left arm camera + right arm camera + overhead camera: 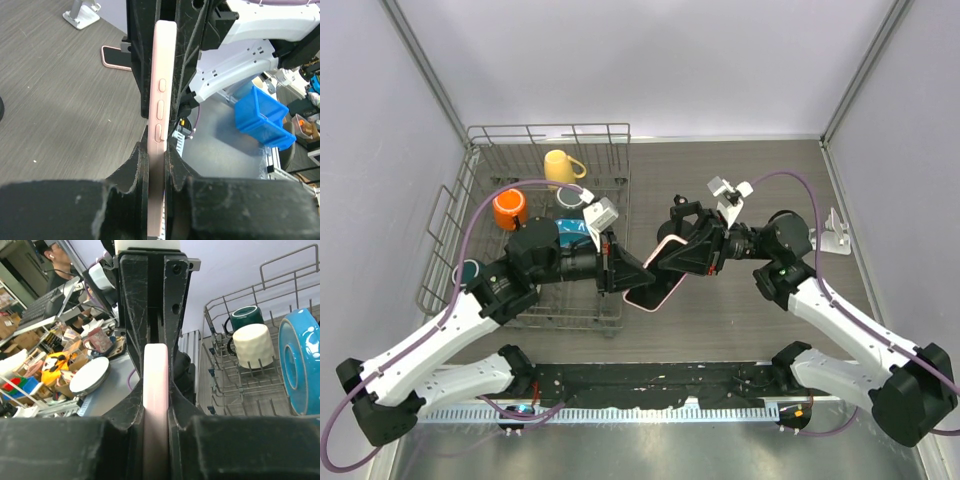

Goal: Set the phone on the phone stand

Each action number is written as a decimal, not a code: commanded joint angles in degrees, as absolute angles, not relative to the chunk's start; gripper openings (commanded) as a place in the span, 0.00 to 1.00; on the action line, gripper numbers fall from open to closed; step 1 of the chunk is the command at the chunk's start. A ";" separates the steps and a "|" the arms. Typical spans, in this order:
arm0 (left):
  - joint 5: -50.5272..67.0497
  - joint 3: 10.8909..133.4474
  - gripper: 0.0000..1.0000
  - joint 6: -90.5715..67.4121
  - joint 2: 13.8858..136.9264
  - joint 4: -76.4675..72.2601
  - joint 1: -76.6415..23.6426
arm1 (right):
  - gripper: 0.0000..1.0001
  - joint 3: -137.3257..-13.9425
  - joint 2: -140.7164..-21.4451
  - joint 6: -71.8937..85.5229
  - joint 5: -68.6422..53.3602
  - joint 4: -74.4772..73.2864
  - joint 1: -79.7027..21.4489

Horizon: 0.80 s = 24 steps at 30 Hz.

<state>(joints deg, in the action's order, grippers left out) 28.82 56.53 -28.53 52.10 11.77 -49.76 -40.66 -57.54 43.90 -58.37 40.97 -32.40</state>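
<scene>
A pink phone (pixel 658 287) hangs in mid-air over the middle of the table, held between both arms. My left gripper (pixel 618 268) comes from the left and is shut on one end. In the left wrist view the phone (pixel 162 75) stands edge-on, side buttons showing, with both pads of the left gripper (pixel 156 150) pressed on its faces. My right gripper (pixel 672 252) comes from the right and is shut on the other end. In the right wrist view the phone's rounded pink edge (pixel 156 365) sits clamped in the right gripper (pixel 156 395). The phone stand is by the right wall.
A wire dish rack (pixel 480 135) at the back left holds a yellow mug (pixel 560 165), an orange cup (pixel 509 209) and other crockery. The small white phone stand is by the right wall. A flat pink-edged dark slab (pixel 114 57) lies on the table behind the right gripper.
</scene>
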 commanded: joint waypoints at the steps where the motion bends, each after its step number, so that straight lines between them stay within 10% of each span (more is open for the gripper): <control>1: 30.67 58.18 0.00 -27.34 52.29 7.38 -49.92 | 0.03 -41.04 -58.97 44.56 -61.35 47.98 -34.27; 5: 23.50 60.55 0.02 -27.24 53.17 11.66 -49.83 | 0.00 -40.17 -55.30 41.24 -53.58 45.91 -34.28; 8: 6.81 62.49 0.59 -28.73 53.09 17.99 -49.83 | 0.00 -43.23 -49.23 28.94 -38.64 24.40 -34.36; 10: -7.73 63.71 0.78 -30.66 53.09 22.91 -49.92 | 0.00 -45.17 -45.20 24.44 -21.33 12.95 -34.28; 15: -16.17 64.95 0.77 -33.13 57.28 24.87 -49.83 | 0.00 -46.14 -36.93 22.77 17.93 -3.65 -34.28; 24: -27.58 74.97 0.71 -31.82 76.36 24.71 -55.01 | 0.00 -45.18 -26.99 16.09 45.52 -12.30 -34.28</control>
<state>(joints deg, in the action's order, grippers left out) -16.78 72.29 -31.70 71.79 25.65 -52.14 -42.76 -30.00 20.69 28.62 -11.68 -34.26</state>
